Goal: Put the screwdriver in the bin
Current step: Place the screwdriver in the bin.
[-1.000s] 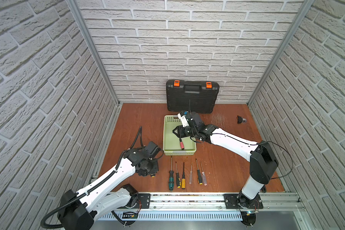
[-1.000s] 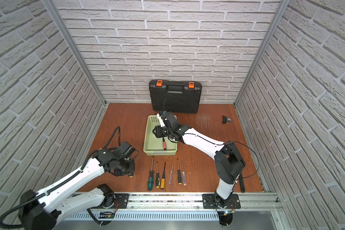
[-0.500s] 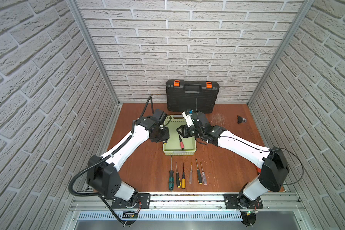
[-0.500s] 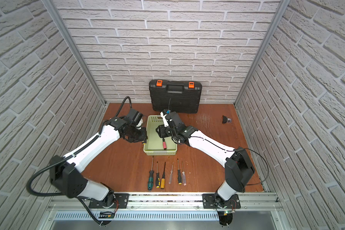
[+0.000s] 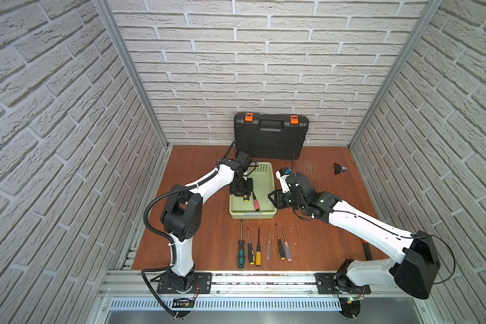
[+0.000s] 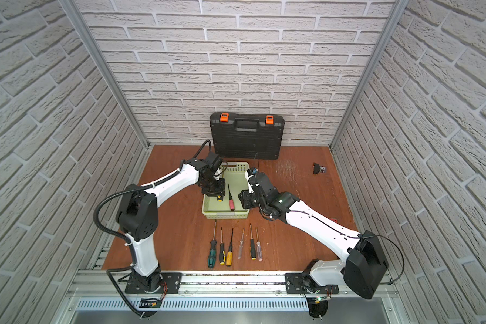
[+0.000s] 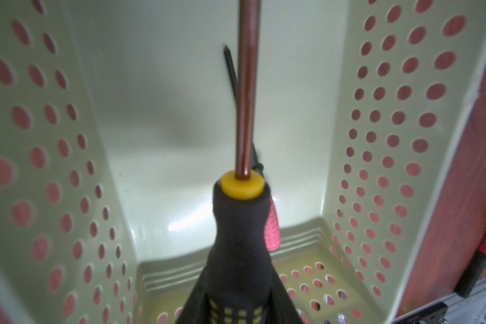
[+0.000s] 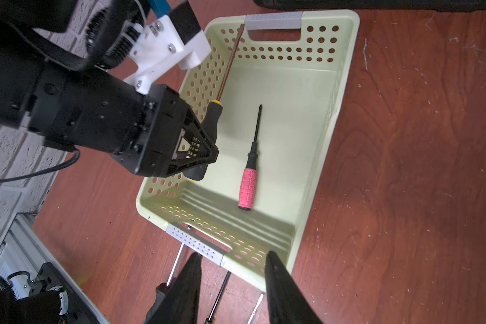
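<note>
The left gripper [image 8: 199,148] is clamped on the black-and-yellow-handled screwdriver [image 8: 211,119], holding it along the left wall of the pale green perforated plastic bin [image 5: 253,215], shaft pointing far. The right gripper [image 8: 233,255], jaws partly apart and empty, hangs by the bin's near right corner.

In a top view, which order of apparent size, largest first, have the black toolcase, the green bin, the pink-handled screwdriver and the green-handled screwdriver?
1. black toolcase
2. bin
3. green-handled screwdriver
4. pink-handled screwdriver, clearly shorter
</note>
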Robot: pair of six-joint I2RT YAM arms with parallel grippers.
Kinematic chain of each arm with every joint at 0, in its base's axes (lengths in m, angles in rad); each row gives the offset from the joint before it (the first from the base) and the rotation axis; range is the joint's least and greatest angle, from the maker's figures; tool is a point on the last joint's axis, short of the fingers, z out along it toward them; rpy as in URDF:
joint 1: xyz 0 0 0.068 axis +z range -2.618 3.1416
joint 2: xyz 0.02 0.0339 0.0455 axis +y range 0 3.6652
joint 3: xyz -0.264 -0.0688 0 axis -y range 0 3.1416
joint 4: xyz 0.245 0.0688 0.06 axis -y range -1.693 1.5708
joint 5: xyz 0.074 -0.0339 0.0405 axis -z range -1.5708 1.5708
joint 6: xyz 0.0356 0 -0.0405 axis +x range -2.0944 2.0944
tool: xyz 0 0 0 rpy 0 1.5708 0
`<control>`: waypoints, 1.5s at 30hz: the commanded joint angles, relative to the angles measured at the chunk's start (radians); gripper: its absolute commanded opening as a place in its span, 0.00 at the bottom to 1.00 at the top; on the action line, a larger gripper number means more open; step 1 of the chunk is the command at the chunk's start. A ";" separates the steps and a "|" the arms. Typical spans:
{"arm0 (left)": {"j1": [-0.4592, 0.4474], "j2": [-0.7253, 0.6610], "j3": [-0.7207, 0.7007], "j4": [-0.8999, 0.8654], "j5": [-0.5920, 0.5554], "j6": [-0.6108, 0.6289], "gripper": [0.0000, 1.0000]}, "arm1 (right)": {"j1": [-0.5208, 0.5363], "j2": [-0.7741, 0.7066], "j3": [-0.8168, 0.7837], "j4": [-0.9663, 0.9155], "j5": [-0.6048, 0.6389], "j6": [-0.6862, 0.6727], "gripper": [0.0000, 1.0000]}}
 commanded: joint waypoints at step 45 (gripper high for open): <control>-0.047 -0.015 -0.061 0.031 -0.139 -0.029 0.46 | -0.001 0.022 0.006 -0.003 -0.023 0.002 0.38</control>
